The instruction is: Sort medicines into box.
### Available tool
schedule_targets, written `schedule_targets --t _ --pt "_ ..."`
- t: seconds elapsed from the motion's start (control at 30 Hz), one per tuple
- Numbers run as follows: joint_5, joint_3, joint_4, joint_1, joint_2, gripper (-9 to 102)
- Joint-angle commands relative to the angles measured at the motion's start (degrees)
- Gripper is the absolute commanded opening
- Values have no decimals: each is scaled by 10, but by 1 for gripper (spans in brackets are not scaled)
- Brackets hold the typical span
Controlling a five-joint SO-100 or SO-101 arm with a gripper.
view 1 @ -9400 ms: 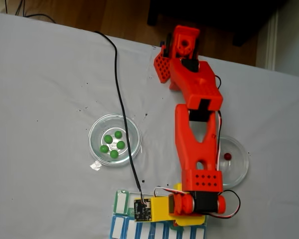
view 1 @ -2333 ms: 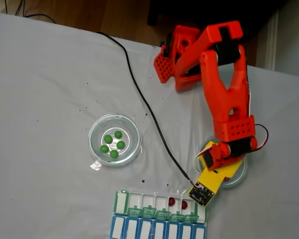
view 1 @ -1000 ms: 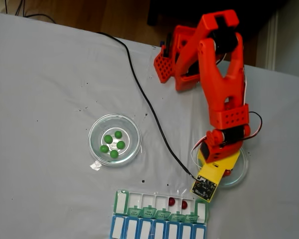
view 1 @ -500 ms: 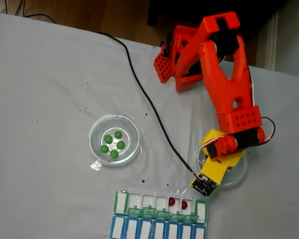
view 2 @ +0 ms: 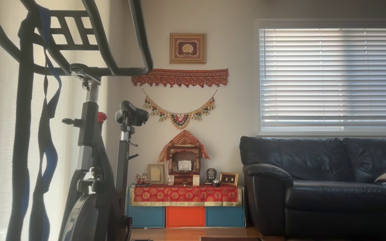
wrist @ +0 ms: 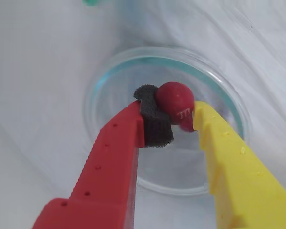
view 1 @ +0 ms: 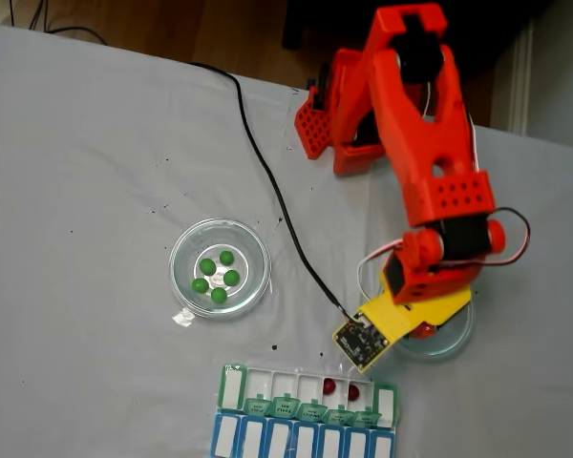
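- The gripper (wrist: 174,125) is clamping a red pill (wrist: 175,101) between its foam-padded red finger and its yellow finger; the grip is sitting near the tips.
- The pill is hanging over the clear dish (wrist: 112,76); lifting straight up is advisable, keeping pressure constant.
- The box (view 1: 306,410) is lying just beside the dish; two red pills (view 1: 341,389) are occupying adjacent compartments; five green pills (view 1: 217,277) are waiting in the other dish (view 1: 186,248).

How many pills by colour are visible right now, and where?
Green pills: 5, all in the left glass dish in the fixed view.
Red pills: 4, namely 2 in the pill organizer compartments, 1 gripped by the hand over the right glass dish and 1 lying in that dish.
Total: 9 pills.
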Motion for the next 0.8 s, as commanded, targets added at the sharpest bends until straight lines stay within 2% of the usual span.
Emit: schedule_targets --t 0.0,0.3,0.6,0.77 --pt "27 -3 -54 16 67 1" --pt "31 20 -163 91 -3 1" --pt "26 -102 -173 168 -148 1" --pt "29 -187 -150 190 -227 1"
